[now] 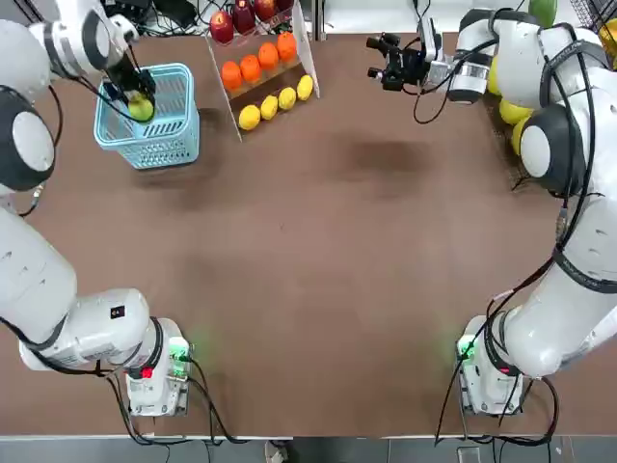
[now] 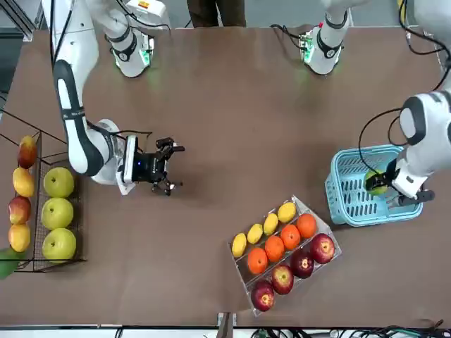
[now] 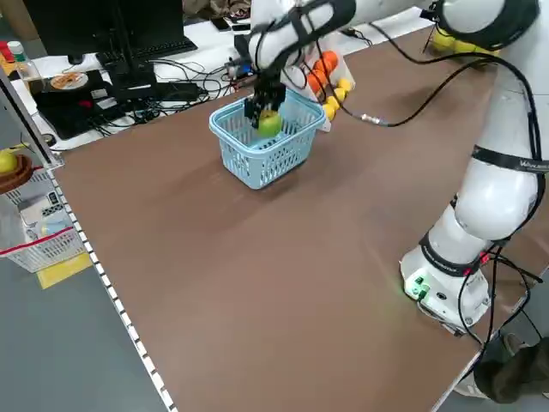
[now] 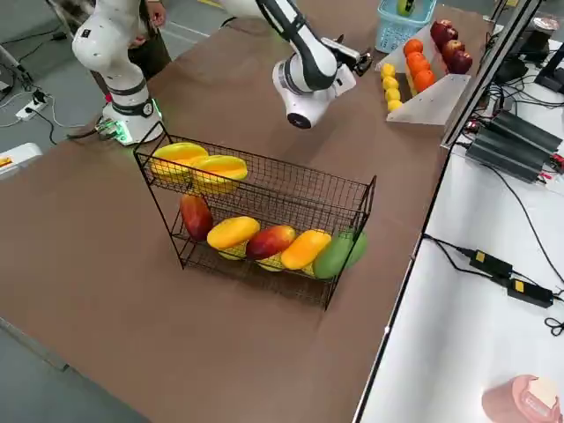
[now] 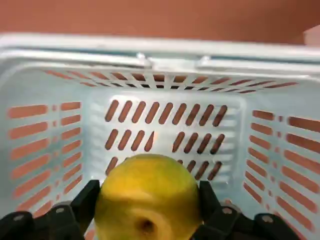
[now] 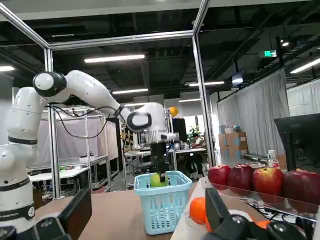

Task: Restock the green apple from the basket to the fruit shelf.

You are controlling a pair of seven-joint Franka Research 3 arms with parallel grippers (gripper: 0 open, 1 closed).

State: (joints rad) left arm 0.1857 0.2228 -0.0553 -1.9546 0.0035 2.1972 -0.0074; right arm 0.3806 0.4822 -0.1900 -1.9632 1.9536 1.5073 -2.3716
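Observation:
The green apple (image 1: pixel 142 108) sits between the fingers of my left gripper (image 1: pixel 135 96), which is shut on it inside the light blue basket (image 1: pixel 159 154) at the table's far left. In the left wrist view the apple (image 5: pixel 147 197) fills the space between both fingers (image 5: pixel 82 202), with the basket's lattice wall (image 5: pixel 165 130) behind. From the front, the apple (image 2: pixel 374 182) is about level with the basket's rim (image 2: pixel 352 158). My right gripper (image 1: pixel 384 60) points sideways, open and holding nothing, right of centre, between the fruit stand and the black wire fruit shelf (image 2: pixel 35 204).
A white-sided tilted stand (image 1: pixel 310 53) of oranges, lemons and red apples stands just right of the basket. The shelf (image 4: pixel 264 189) holds large yellow-green and orange-red fruits. A person (image 2: pixel 211 10) stands behind the arm bases. Bare brown table (image 1: pixel 308 270) lies between basket and shelf.

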